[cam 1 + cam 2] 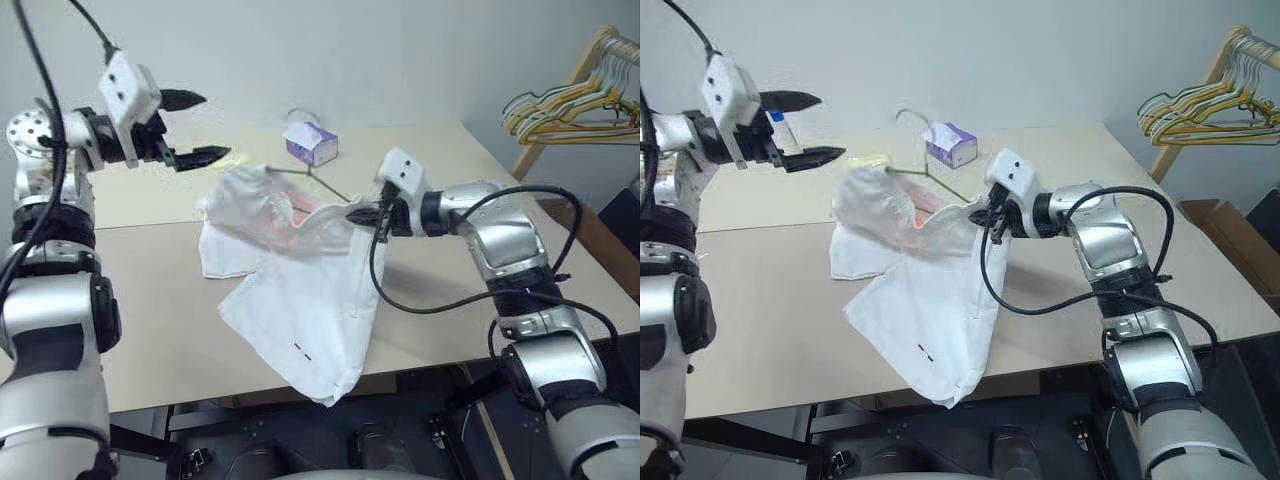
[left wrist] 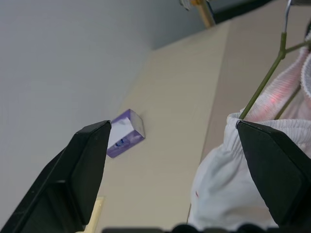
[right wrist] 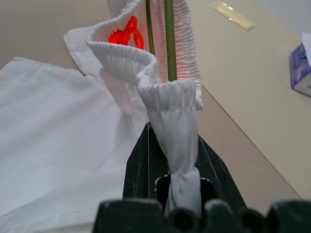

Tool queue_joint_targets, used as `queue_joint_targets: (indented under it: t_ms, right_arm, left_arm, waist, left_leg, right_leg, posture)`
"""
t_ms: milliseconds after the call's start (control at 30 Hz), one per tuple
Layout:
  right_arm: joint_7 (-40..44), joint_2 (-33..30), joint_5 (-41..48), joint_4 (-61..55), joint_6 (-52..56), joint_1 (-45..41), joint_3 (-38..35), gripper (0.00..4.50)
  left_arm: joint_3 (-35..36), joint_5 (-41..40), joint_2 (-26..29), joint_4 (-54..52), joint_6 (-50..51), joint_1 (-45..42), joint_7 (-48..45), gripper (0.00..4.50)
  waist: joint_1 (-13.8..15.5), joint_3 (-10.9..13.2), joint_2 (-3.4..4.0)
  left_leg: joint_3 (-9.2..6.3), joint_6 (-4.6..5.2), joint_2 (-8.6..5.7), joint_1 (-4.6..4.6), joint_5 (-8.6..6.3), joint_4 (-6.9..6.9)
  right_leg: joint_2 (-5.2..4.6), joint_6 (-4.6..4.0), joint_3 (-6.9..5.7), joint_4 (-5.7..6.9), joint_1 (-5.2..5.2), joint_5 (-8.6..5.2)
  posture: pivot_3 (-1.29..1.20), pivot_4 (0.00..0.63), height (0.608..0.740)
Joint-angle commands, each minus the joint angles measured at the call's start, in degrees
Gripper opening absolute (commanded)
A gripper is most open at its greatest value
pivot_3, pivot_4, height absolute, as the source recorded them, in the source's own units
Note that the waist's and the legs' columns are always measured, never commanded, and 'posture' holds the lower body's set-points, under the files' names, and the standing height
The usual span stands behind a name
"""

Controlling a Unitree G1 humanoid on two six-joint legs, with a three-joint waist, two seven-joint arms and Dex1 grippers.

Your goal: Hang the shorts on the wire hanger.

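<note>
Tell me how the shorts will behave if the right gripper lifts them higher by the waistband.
The shorts will likely hang limp: the thin fabric drapes over the table edge and bunches in the right gripper. They seem light, as one pinch holds the gathered band up. The wire hanger inside may shift or slip.

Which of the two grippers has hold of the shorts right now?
The right gripper: it is shut on the gathered waistband of the shorts, beside the wire hanger. The left gripper hangs open above the table, holding nothing.

Even, soft indoor light; faint shadows; sharp.
</note>
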Motion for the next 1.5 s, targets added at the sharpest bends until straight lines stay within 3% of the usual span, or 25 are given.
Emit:
queue_joint_targets:
  t_ms: [33,133,333,533,667,933,1167,1500]
  right_arm:
    - [-5.92,-1.97,1.95,-8.09,10.24,0.73,-6.32,0.0]
    - [-10.5,-3.11,3.68,-15.54,18.57,3.9,-11.29,0.0]
    - [-20.92,-6.15,1.97,-18.83,36.04,5.44,-16.78,0.0]
    - [-35.95,-4.51,-4.74,-15.34,49.65,2.92,-30.6,0.0]
    - [-44.04,-3.88,-9.34,-14.87,51.87,2.54,-33.92,0.0]
    - [-61.53,-1.75,-17.54,-8.02,44.73,-6.08,-41.92,0.0]
    - [-78.26,-0.22,-16.54,5.38,27.6,-17.15,-53.3,0.0]
    - [-88.63,-12.12,-10.17,29.62,11.88,-26.39,-57.4,0.0]
  left_arm:
    - [2.89,-6.4,-1.33,-7.45,3.59,4.85,-5.01,4.48]
    - [4.39,-12.63,-3.68,-19.07,10.08,12.41,-7.14,4.48]
    - [4.02,-17.45,-9.34,-37.19,18.11,21.57,-0.38,4.48]
    - [3.36,-19.9,-11.2,-47.57,22.94,26.99,3.59,4.48]
    - [3.36,-20.73,-10.68,-49.97,24.39,28.99,4.42,4.48]
    - [3.51,-23.26,-10.77,-54.79,27.99,30.04,7.43,4.48]
    - [4.09,-25.69,-12.17,-57.37,29.98,30.74,10.86,4.48]
    - [4.15,-26.4,-11.91,-59.88,30.22,32.99,11.82,4.48]
  waist:
    - [-0.07,-0.01,0.02]
    - [-0.24,-0.01,0.01]
    - [-1.12,-0.01,0.01]
    - [-1.35,-0.03,0.06]
    - [-1.84,-0.04,0.07]
    - [-3.96,-0.04,0.14]
    - [-4.6,-0.04,0.16]
    - [-4.74,0.0,0.23]
  left_leg:
    - [0.0,-0.01,0.0,0.03,0.0,0.0]
    - [-0.02,-0.02,0.01,0.02,0.01,0.01]
    - [-0.19,0.02,-0.02,0.02,-0.01,0.1]
    - [-0.27,0.07,-0.02,0.23,-0.04,0.05]
    - [-0.25,0.05,-0.03,0.24,-0.04,0.02]
    - [-0.25,0.06,-0.06,0.34,-0.04,-0.09]
    - [-0.17,0.05,-0.1,0.55,-0.02,-0.23]
    - [-0.02,0.01,-0.15,0.79,0.02,-0.68]
  right_leg:
    - [-0.01,0.0,0.01,0.0,0.01,0.0]
    - [-0.01,0.0,0.01,0.02,0.01,0.0]
    - [-0.03,0.02,0.08,-0.04,0.03,0.01]
    - [-0.03,0.02,0.23,-0.04,0.12,0.01]
    - [-0.03,0.02,0.27,-0.06,0.11,0.01]
    - [-0.04,0.03,0.44,-0.08,0.13,0.0]
    - [-0.04,0.05,0.6,-0.07,0.2,0.0]
    - [-0.03,0.05,0.85,-0.28,0.24,0.0]
  posture:
    - [-0.13,0.0,0.74]
    - [-0.15,0.0,0.74]
    - [-0.17,0.0,0.74]
    - [-0.19,0.0,0.74]
    - [-0.2,0.0,0.74]
    - [-0.19,0.0,0.74]
    - [-0.18,0.0,0.74]
    - [-0.15,0.0,0.74]
